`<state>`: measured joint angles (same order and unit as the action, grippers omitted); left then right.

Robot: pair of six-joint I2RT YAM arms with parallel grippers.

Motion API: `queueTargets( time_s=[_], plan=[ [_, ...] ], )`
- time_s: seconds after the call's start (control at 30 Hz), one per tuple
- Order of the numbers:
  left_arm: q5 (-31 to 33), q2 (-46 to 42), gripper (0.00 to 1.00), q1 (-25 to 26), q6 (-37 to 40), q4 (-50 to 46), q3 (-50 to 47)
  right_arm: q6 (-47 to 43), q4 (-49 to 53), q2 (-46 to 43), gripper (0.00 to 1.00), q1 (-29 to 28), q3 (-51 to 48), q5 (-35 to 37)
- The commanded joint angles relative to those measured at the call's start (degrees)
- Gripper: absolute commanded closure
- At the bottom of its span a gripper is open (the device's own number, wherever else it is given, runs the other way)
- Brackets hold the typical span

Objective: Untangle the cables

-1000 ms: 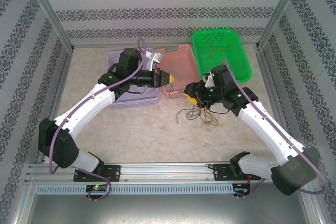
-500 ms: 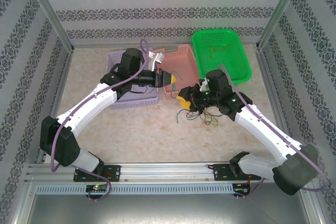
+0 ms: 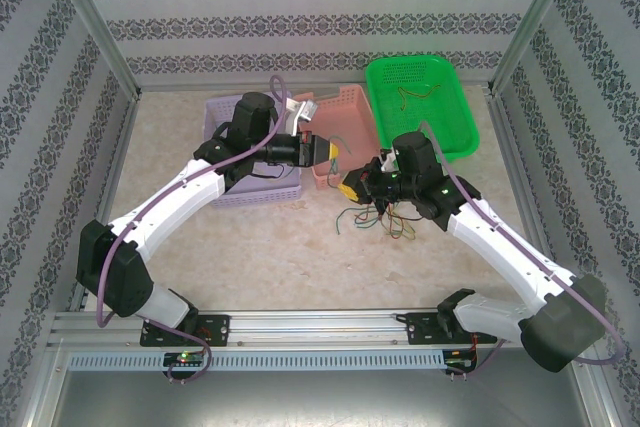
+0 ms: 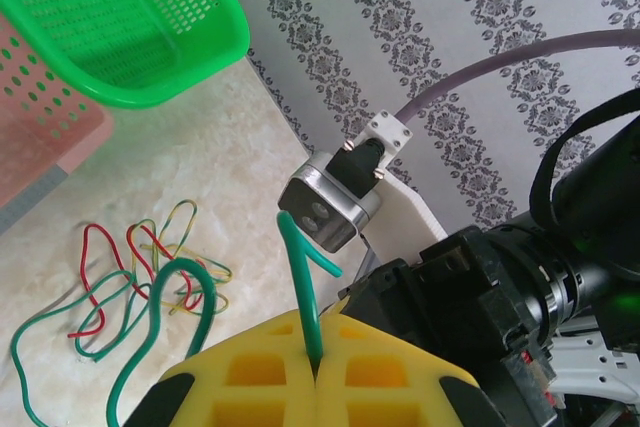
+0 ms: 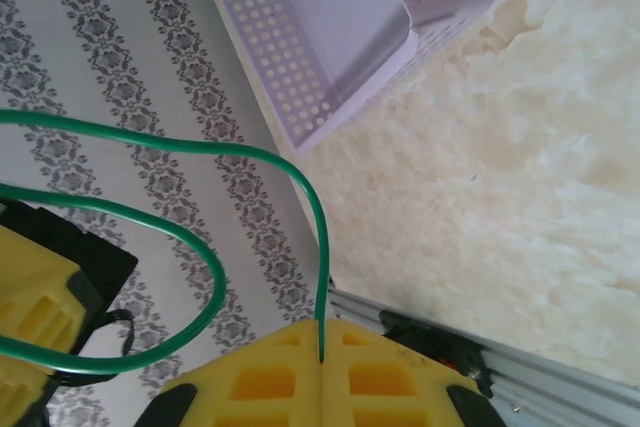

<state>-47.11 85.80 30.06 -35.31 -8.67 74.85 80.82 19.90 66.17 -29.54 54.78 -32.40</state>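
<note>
Green thin flexible wire (image 4: 299,277) loops between left end effector (image 4: 316,347) and right end effector (image 5: 320,342), both clamped on it.

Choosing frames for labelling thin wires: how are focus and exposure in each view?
Top external: even light, soft shadows, sharp, though the cable tangle looks tiny. Left wrist: the green cable is crisp, with no glare. Right wrist: the green cable is sharp too; the pale table is bright, close to washed out.
</note>
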Motion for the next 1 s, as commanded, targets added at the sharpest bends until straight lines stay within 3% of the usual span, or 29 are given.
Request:
queueTargets(
  time_s=[0.0,0.1,0.3,0.7,0.97],
  plan=[
    [2.6,0.7,1.00,0.7,-2.9,3.9,1.3,-1.4,1.5,-0.8,1.00,-0.7,-1.4,1.8],
    [6.1,2.0,1.00,0.0,-9.3,3.9,4.8,-3.8,3.0,-2.0,1.00,-0.4,-3.8,3.0],
    [11.2,6.0,1.00,-2.6,-24.7,2.3,13.0,-19.2,12.4,-1.5,1.00,-0.2,-4.8,8.1],
    [15.7,8.2,1.00,-9.1,-26.2,0.0,21.4,-30.4,16.8,-0.8,1.00,-0.7,-8.4,11.9],
    [9.6,8.9,1.00,-9.8,-28.1,6.2,18.5,-32.4,15.9,-1.9,1.00,-1.1,-5.7,10.9]
  ],
)
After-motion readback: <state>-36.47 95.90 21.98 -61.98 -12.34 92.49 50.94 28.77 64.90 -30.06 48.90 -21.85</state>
